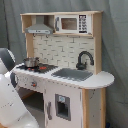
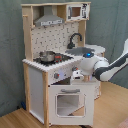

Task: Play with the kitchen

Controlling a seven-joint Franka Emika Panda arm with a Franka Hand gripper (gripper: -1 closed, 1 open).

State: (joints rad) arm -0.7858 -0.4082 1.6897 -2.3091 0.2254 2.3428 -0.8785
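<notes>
The kitchen (image 1: 75,100) (image 2: 36,87) is a tall white and light-wood toy unit. It has a black faucet (image 1: 84,59) (image 2: 75,39), a grey sink (image 1: 72,74), and a small pot (image 1: 31,62) (image 2: 47,56) on the stovetop. A hood (image 1: 40,29) and a microwave (image 1: 70,23) sit on top. In the second exterior view my gripper (image 2: 77,77) hangs at the front panel, just right of the knobs (image 2: 59,75), with its fingers behind the top of the windowed oven door (image 2: 70,102). The first exterior view shows only my white arm (image 1: 12,100).
A grey curtain (image 1: 115,50) hangs behind the kitchen. The floor (image 2: 112,107) is light wood. My arm (image 2: 112,65) reaches in from the second exterior view's right, across the front of the counter.
</notes>
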